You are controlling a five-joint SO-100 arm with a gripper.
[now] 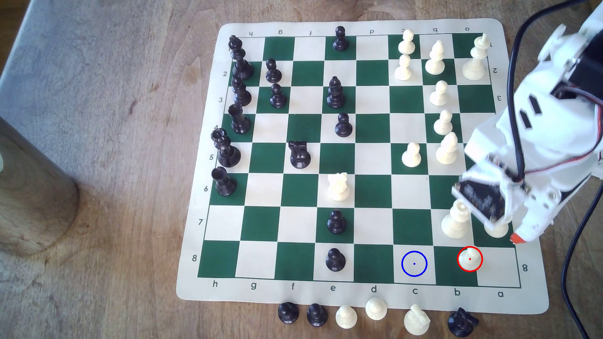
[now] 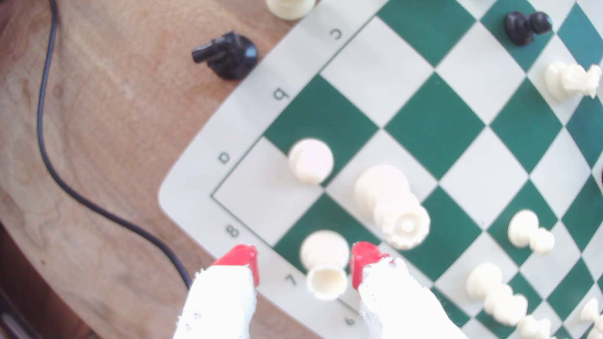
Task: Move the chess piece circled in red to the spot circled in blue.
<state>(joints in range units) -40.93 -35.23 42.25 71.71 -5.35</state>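
Note:
The chess piece point(image 1: 470, 259), a small cream pawn ringed in red, stands on the near row of the board, on a dark green square. The spot point(image 1: 414, 263), a cream square with a blue ring and dot, lies one file toward the exterior view's left and is bare. My gripper point(image 1: 509, 234) hangs over the board's near right corner, one row behind the pawn. In the wrist view the gripper point(image 2: 303, 264) is open, its red fingertips point(image 2: 243, 260) either side of a cream rook point(image 2: 326, 265). The pawn point(image 2: 311, 160) stands apart, beyond the tips.
A tall cream piece point(image 1: 456, 221) stands right behind the pawn, next to the rook point(image 1: 496, 229). Several captured pieces, among them a black knight point(image 1: 461, 322), line the table in front of the board. Black cables point(image 1: 577, 260) run along the exterior view's right edge.

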